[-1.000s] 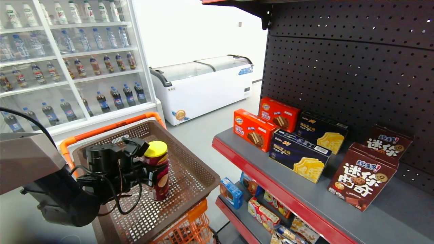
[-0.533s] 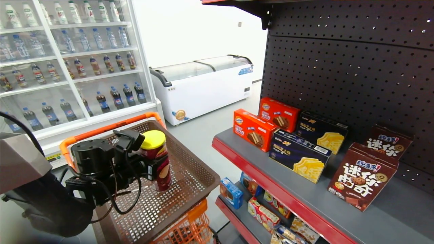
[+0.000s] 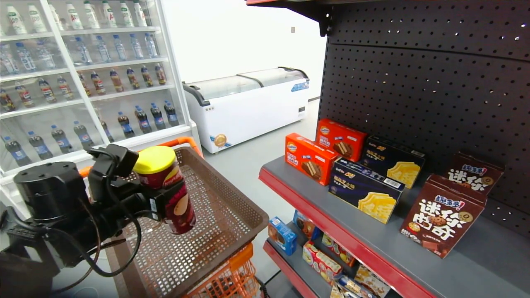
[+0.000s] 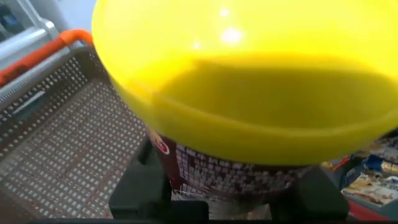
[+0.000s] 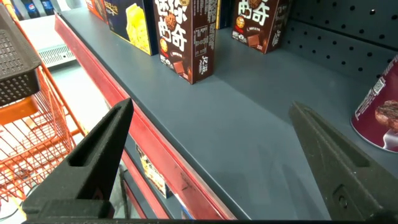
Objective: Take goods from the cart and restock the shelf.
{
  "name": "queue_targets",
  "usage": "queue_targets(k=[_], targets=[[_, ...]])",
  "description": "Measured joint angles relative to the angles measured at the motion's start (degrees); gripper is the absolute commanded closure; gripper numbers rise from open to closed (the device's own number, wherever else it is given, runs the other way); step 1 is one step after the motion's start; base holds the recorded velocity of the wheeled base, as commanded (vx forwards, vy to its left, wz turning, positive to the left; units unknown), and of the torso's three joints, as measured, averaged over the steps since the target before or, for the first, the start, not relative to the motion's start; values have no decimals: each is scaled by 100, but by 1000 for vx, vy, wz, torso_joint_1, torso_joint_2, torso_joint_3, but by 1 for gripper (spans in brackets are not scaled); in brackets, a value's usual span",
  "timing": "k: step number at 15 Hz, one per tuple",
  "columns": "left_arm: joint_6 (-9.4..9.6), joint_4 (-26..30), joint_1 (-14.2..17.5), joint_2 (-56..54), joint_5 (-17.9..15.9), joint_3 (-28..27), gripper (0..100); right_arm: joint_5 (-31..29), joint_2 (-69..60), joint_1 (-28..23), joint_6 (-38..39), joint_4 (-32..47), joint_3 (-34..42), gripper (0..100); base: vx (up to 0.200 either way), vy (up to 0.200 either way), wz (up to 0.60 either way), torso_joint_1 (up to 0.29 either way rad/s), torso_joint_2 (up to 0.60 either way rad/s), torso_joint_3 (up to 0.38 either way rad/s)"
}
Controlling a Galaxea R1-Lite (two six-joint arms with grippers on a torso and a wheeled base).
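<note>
Left claw pinches the yellow-lidded can above the cart basket; right claw spread over shelf beside boxes

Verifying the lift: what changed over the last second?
The left gripper, shut on the yellow-lidded chip can throughout, raised it higher over the brown cart basket and drew it back toward the robot's left. The snack boxes on the shelf and the basket stayed put.
</note>
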Motion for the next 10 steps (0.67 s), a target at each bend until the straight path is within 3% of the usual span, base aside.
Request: queue_targets(k=[4,10], targets=[[-121,173,-5,-1061,13,269,100,0,0,0,2,-2,0,0,0,0,0,0,0,0],[-195,2551,119,-3189,418,457,100,2,0,0,0,0,0,0,0,0,0,0,0,0]])
